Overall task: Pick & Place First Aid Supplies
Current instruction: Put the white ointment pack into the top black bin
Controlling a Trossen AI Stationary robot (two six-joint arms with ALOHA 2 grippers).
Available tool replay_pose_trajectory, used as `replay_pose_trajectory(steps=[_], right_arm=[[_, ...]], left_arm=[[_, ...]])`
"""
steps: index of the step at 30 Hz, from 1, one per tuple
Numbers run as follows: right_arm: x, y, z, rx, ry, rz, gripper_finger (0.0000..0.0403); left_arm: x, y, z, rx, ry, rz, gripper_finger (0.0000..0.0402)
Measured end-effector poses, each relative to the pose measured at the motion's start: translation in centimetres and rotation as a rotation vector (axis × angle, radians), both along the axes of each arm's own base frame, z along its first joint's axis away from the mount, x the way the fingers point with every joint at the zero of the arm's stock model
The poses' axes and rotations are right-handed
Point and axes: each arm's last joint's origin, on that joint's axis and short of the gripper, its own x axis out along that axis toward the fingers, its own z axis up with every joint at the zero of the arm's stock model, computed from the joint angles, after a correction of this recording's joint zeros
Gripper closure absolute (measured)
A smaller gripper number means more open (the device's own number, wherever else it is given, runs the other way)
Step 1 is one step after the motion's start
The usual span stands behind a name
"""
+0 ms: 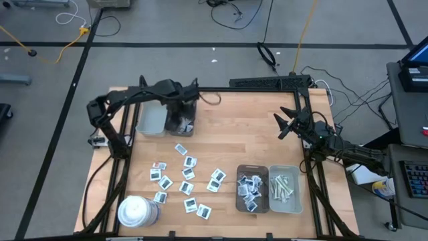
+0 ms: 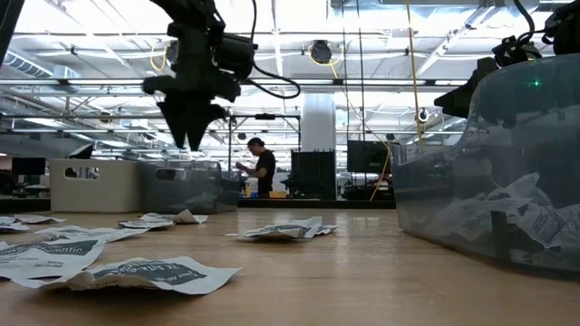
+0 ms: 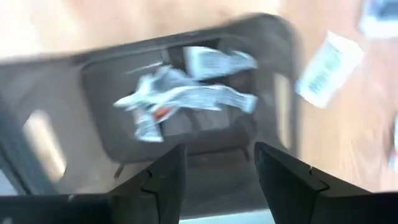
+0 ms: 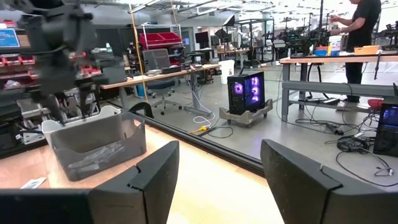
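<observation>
Dark far tray (image 1: 180,120) at eleven o'clock, left gripper (image 3: 214,165) above with fingers parted, empty; risk: released packets (image 3: 186,93) overshooting the rim.

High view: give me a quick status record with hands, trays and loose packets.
left hand: open, empty, above the dark tray at the back of the table
dark tray contents: a few crumpled packets
grey tray: beside the dark tray, contents cannot tell
right hand: open, empty, raised at the right side
front trays: one with packets, one with pale strips
loose packets: scattered mid-table
white cylinder: front left corner
</observation>
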Motion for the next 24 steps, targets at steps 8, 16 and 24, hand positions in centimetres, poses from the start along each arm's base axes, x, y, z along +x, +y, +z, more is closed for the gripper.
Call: replay_pose_trajectory(steps=[8, 16, 24], right_arm=[[0.0, 0.0, 0.0, 0.000, 0.000, 0.000, 0.0183], [0.0, 0.0, 0.0, 0.000, 0.000, 0.000, 0.0179], [0.0, 0.0, 0.0, 0.000, 0.000, 0.000, 0.0179]], left_arm=[[0.9, -4.5, 0.0, -0.037, 0.078, -0.370, 0.0231], [2.1, -9.4, 0.0, -0.031, 0.082, -0.519, 0.0232], [2.4, -12.4, 0.0, -0.027, 0.083, -0.615, 0.0220]])
